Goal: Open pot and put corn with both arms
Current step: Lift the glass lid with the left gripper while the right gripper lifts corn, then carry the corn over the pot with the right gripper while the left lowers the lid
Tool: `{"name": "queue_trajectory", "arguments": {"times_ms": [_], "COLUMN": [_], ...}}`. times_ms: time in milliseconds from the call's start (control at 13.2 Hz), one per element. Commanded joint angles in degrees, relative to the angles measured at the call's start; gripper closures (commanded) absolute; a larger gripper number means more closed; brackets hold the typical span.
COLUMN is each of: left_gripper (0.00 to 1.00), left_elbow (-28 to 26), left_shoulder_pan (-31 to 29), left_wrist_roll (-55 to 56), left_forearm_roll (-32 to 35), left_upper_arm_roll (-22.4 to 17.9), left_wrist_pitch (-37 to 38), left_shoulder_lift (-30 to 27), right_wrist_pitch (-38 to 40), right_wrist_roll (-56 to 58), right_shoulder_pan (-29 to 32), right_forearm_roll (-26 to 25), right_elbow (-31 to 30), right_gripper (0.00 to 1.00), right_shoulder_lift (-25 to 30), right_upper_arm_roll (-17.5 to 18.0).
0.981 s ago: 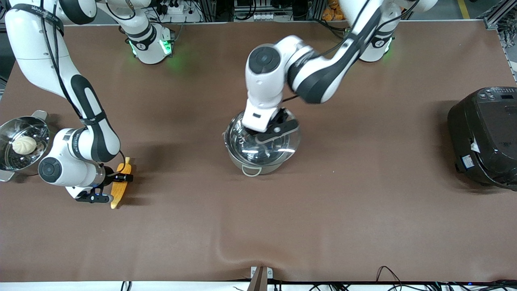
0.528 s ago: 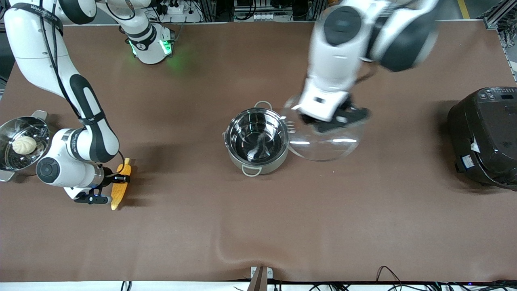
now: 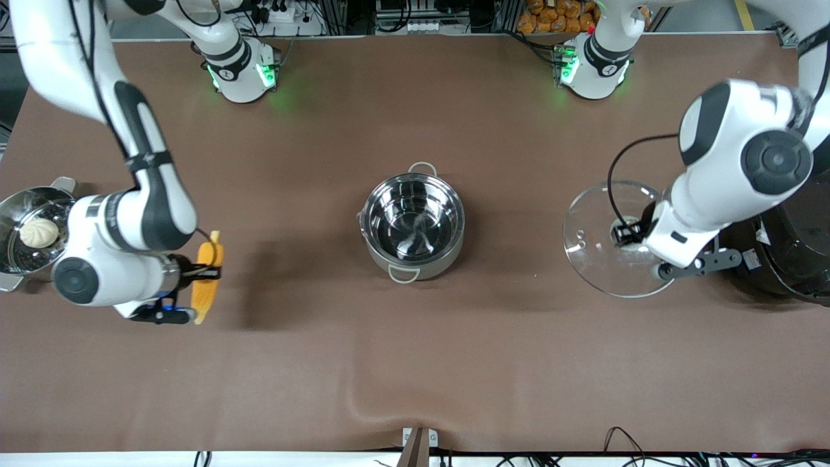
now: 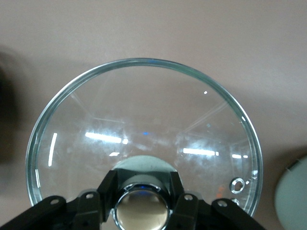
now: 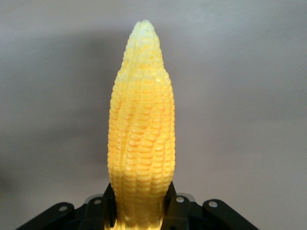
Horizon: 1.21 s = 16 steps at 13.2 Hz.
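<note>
The steel pot (image 3: 413, 224) stands open and empty at the middle of the table, with grey loop handles. My left gripper (image 3: 639, 239) is shut on the shiny knob (image 4: 141, 211) of the clear glass lid (image 3: 600, 240) and holds it in the air beside the black cooker, toward the left arm's end of the table. The lid fills the left wrist view (image 4: 144, 129). My right gripper (image 3: 194, 275) is shut on the yellow corn cob (image 3: 207, 279) and holds it above the table toward the right arm's end. In the right wrist view the corn (image 5: 141, 134) sticks out from between the fingers.
A steel steamer pot (image 3: 19, 259) with a white bun (image 3: 39, 231) stands at the right arm's end of the table. A big black cooker (image 3: 788, 227) stands at the left arm's end, close to the held lid. A brown cloth covers the table.
My left gripper lifted the lid off the pot and carried it toward the black cooker. My right gripper raised the corn off the table.
</note>
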<state>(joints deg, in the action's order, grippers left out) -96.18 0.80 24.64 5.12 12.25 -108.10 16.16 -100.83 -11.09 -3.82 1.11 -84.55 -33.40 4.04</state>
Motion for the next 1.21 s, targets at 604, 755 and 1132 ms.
{"name": "queue_trajectory", "arguments": {"times_ms": [604, 755, 1132], "left_gripper": [1.0, 1.0, 0.91], "left_elbow": [-24.8, -26.3, -25.8], "left_shoulder_pan": [-2.0, -2.0, -2.6], "left_wrist_roll": [-0.4, -0.4, -0.4], "left_forearm_roll": [0.1, 0.0, 0.0], "left_upper_arm_roll": [0.4, 0.4, 0.3], "left_wrist_pitch": [-32.5, -35.6, -35.7], "left_shoulder_lift": [4.0, 4.8, 7.4], "right_wrist_pitch": [3.9, 3.4, -3.6], "right_wrist_roll": [-18.6, -21.3, -26.1], "right_shoulder_pan": [-29.3, -31.9, -32.9], "right_forearm_roll": [-2.0, -3.6, -3.7], "right_elbow": [11.2, 12.0, 11.9], "right_gripper": [1.0, 1.0, 1.0], "right_shoulder_lift": [-2.6, -4.0, -6.5], "right_upper_arm_roll": [5.2, 5.2, 5.3]}}
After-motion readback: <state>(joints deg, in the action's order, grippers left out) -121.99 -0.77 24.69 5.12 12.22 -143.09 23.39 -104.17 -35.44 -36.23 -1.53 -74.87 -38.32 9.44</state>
